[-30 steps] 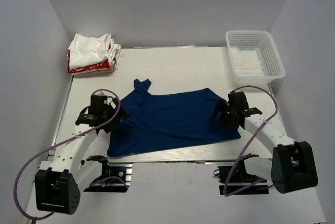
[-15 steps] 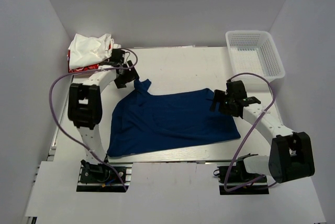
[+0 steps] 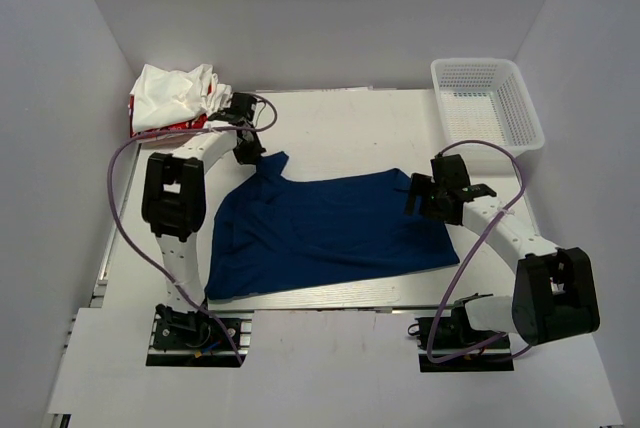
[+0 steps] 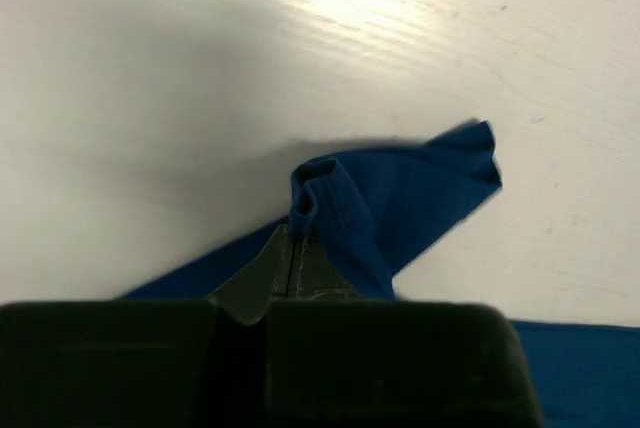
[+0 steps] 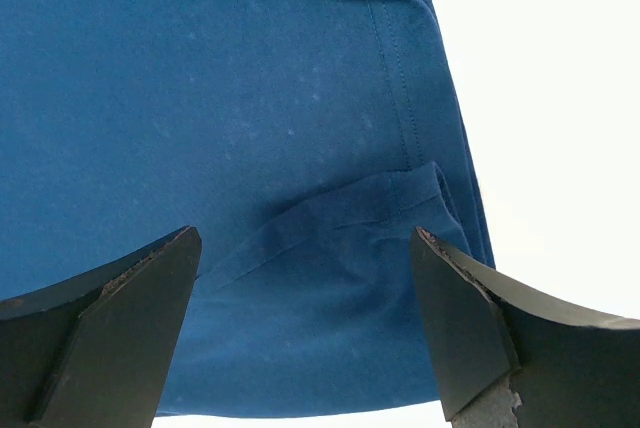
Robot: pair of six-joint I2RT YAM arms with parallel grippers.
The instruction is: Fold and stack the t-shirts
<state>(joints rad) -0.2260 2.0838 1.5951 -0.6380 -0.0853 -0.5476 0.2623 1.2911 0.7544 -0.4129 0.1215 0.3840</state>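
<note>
A navy blue t-shirt (image 3: 330, 233) lies spread on the white table (image 3: 370, 133). Its far-left corner forms a narrow peak, and my left gripper (image 3: 252, 153) is shut on a fold of that peak (image 4: 318, 193). My right gripper (image 3: 418, 198) hovers over the shirt's right edge. In the right wrist view its two fingers (image 5: 470, 318) stand wide apart above a small fold of blue cloth (image 5: 340, 218), with nothing between them. A heap of white and red t-shirts (image 3: 175, 100) sits at the far-left corner of the table.
A white plastic mesh basket (image 3: 486, 108) stands at the far right corner. White walls close in the table on the left, back and right. Purple cables (image 3: 120, 208) loop off both arms. The left arm reaches far forward along the left side.
The left arm swung from the shirt's near-left side up to its far-left peak and its jaws shut on the cloth there. The right gripper shifted slightly up along the right edge, still open.
</note>
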